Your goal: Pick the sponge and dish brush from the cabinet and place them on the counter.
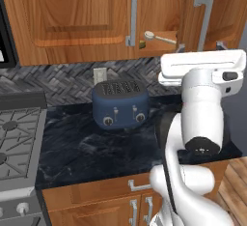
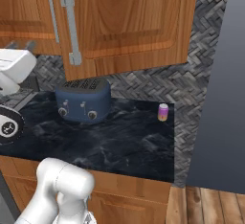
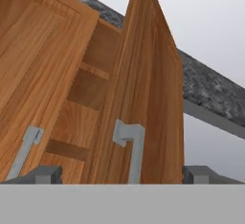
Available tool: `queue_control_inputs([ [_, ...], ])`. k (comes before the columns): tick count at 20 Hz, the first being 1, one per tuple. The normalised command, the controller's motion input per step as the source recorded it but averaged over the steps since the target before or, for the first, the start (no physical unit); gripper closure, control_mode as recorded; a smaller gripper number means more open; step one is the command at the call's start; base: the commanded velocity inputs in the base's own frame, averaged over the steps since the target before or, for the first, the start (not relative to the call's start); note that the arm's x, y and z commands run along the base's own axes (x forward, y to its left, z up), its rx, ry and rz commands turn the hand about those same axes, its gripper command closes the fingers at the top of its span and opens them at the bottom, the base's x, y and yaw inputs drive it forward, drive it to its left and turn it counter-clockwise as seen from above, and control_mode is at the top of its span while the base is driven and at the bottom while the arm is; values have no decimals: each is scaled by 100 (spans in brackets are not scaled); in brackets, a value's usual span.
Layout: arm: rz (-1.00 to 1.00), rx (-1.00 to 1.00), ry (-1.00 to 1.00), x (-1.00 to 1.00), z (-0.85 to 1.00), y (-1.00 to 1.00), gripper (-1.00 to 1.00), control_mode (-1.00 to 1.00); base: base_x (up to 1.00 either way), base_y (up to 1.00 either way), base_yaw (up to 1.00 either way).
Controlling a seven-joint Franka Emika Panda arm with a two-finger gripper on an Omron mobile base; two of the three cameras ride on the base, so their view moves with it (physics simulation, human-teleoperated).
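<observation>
So the cabinet has its right-hand door swung partway open, and in the left base view the dish brush is lying on the bottom shelf in the gap, round white head pointing left, cream handle running right. I can make out the sponge there too, by the brush's head. The claw is up in front of that open door with its jaws spread wide and nothing between them (the two dark tips sit far apart at the bottom of the hand view, on either side of the door's silver bar handle). Down on the counter there's a dark blue toaster against the herringbone backsplash, and a small purple-and-cream jar well off to its right near the wall. The stove sits just left of the counter.
</observation>
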Motion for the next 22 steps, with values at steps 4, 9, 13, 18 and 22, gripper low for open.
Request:
queue_control_inputs([
  [4, -12, -3, 0, 0, -4, 47, -100, -100, 0, 0, 0],
  [9, -10, -2, 0, 0, -7, 41, -100, -100, 0, 0, 0],
  [13, -12, 0, 0, 0, -15, 29, -100, -100, 0, 0, 0],
  [18, -12, 0, 0, 1, -12, 27, -100, -100, 0, 0, 0],
  [22, -13, 0, 0, 9, -5, 19, -100, -100, 0, 0, 0],
])
